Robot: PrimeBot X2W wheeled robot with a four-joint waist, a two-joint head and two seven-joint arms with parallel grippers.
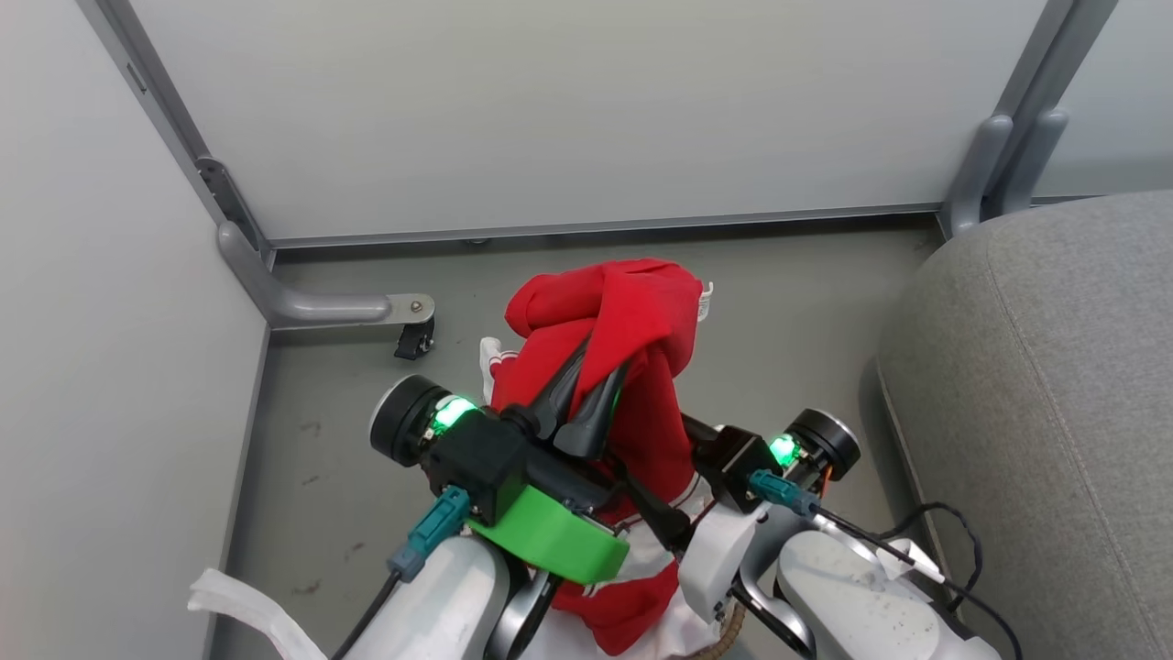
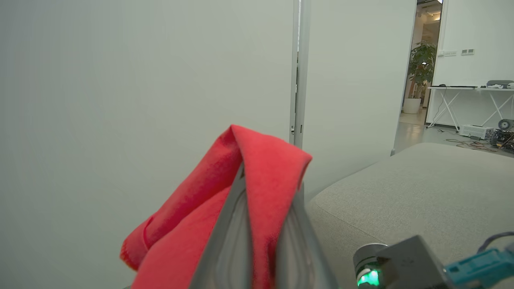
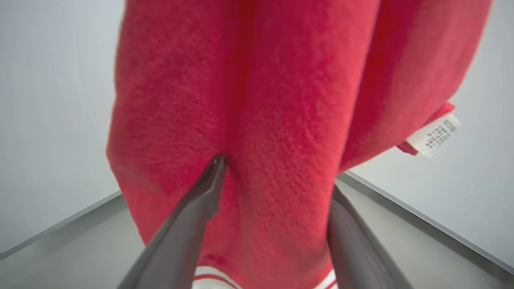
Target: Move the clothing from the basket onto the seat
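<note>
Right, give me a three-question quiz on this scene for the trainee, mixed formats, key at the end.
1. True or false: the red garment lies flat on the seat.
2. Whose jaws pinch the garment's top fold? A) the left gripper B) neither gripper C) a person's hand
3. Fill in: the seat is on the robot's ____ side.
Key: 1 false, it hangs from the left gripper; 2 A; 3 right.

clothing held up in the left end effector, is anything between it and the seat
No loose thing does. The clothing hangs from the left end effector over the floor, and the seat lies to the robot's right. Only the robot's own right arm sits low in that gap.
</note>
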